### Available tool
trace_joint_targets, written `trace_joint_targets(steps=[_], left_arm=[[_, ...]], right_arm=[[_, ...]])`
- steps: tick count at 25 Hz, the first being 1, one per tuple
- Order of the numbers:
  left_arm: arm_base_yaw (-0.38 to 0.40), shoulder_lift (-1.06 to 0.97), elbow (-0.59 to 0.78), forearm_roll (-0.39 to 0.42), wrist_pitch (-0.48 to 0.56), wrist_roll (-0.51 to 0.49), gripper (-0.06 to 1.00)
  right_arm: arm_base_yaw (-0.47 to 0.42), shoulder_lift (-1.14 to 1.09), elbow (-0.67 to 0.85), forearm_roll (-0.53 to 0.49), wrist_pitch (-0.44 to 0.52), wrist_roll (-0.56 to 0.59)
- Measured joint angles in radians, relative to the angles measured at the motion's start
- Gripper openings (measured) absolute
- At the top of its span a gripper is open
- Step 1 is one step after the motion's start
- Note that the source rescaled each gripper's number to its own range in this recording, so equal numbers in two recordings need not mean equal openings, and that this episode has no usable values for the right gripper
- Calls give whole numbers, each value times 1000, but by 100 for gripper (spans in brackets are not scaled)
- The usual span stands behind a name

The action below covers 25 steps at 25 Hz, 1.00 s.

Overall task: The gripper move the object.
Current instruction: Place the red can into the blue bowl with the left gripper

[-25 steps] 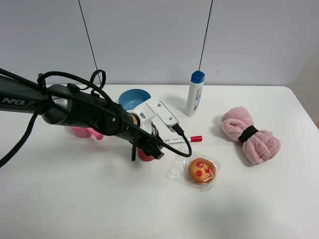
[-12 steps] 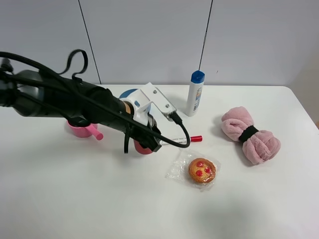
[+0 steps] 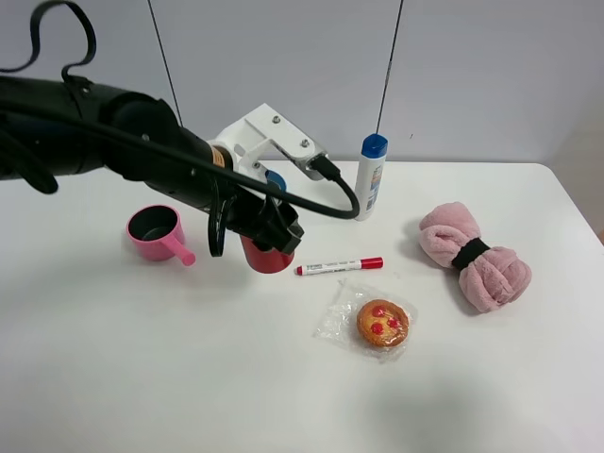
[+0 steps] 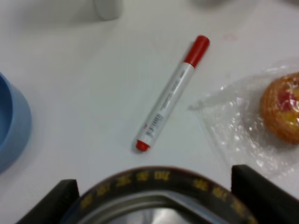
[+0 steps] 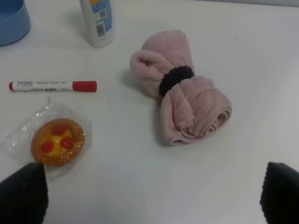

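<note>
The left pincer (image 3: 271,238) is clamped on the red can (image 3: 267,260) toward the table's (image 3: 142,377) rear edge, hiding the can's top.

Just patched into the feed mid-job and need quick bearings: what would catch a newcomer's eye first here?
The black robot arm reaching in from the left of the high view dominates, its left gripper clamped on a small red drink can with a silver top. Right of it lies a fluffy pink rolled towel cinched by a black band, and nearer the camera a round orange tart in clear wrap.
</note>
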Motion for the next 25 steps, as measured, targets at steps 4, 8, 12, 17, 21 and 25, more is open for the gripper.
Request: trace_joint_targets(steps=[4,8,12,17,21,25], left_arm=[[0,0,-132,103,182,-44,1],[10,0,-230,212,244,-56,1],[55,10,-284,240,243,-53,1],[135,66,-293,244,199,22,1],[197,132,-294,243,143,79,1],[242,214,-339,199,123,93,1]], right_arm=[[0,0,0,0,0,0],[0,0,0,0,0,0],[0,0,0,0,0,0],[0,0,0,0,0,0],[0,0,0,0,0,0],[0,0,0,0,0,0]])
